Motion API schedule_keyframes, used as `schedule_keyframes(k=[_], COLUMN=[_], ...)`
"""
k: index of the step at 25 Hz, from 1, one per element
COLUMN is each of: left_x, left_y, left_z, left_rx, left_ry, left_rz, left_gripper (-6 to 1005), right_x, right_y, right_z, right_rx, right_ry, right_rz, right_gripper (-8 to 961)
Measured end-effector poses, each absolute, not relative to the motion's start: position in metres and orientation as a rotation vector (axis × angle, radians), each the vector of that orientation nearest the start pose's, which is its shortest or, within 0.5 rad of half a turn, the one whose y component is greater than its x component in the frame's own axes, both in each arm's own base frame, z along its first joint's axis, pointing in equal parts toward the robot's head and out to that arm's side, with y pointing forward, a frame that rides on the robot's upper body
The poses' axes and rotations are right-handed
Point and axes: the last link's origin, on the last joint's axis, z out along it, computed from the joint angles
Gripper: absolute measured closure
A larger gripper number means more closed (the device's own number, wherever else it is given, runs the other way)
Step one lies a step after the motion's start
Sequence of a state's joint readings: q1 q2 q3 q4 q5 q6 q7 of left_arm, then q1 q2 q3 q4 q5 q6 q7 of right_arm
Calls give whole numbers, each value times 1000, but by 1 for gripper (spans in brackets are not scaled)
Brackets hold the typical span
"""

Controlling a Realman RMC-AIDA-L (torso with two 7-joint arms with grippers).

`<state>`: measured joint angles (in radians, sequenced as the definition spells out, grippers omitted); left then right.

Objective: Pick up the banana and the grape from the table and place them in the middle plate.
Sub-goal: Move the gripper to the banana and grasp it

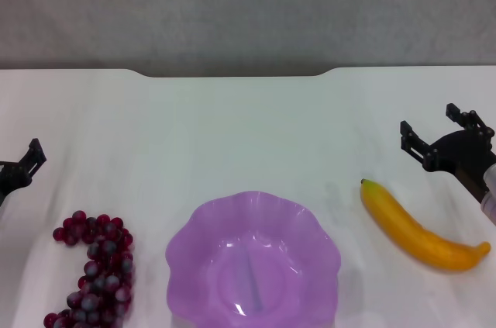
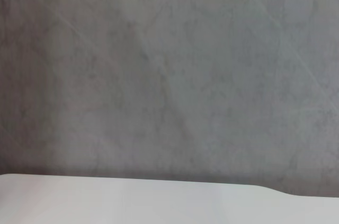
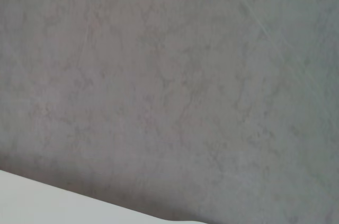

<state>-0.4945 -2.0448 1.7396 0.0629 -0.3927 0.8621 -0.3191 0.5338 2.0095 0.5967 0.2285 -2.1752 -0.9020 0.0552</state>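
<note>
The banana (image 1: 419, 229) lies on the white table (image 1: 248, 134) at the right, its dark green tip pointing to the far left. The grape bunch (image 1: 98, 269) lies at the near left. The middle plate (image 1: 256, 215), purple with a wavy rim, stands between them at the near centre and holds nothing. My right gripper (image 1: 434, 128) is open and empty, just beyond the banana's tip end, apart from it. My left gripper (image 1: 27, 164) shows only partly at the left edge, beyond the grapes. Neither wrist view shows any of the fruit or the plate.
The table's notched far edge (image 1: 232, 74) meets a grey wall (image 1: 248, 10). Both wrist views show only that wall and a strip of tabletop (image 2: 132, 203) (image 3: 32, 203).
</note>
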Motion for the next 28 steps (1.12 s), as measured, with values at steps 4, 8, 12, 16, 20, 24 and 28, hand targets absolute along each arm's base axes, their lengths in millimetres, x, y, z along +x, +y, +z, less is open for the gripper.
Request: schedule_keyframes(k=[4,8,12,16,20,24,28], left_x=[-382,-382,-382,-381,-376,-362,-354], left_y=[348,349,349,348,349,352,356], left_z=[7,7,7,6,4,-3,-6], left_rx=[-1510,-1510,-1510,-1513,-1531,-1610,-1654], left_ry=[-843,-842,-842,-846,-873,-910,-908], left_rz=[-501,-502,-502,-511,-568,-661,-681], left_gripper=[108,108,108,108,108,108,108], right_x=[319,319,319,320,323,325,327], right_y=[363,363,363,361,359,358,357], right_z=[-36,-36,-36,-36,-37,-37,-36], right_rx=[-1858,-1858,-1858,-1857,-1857,-1857,-1857], right_ry=[486,485,486,490,498,499,500], right_rz=[470,469,469,465,454,447,440], right_gripper=[95,95,95,95,95,95,95])
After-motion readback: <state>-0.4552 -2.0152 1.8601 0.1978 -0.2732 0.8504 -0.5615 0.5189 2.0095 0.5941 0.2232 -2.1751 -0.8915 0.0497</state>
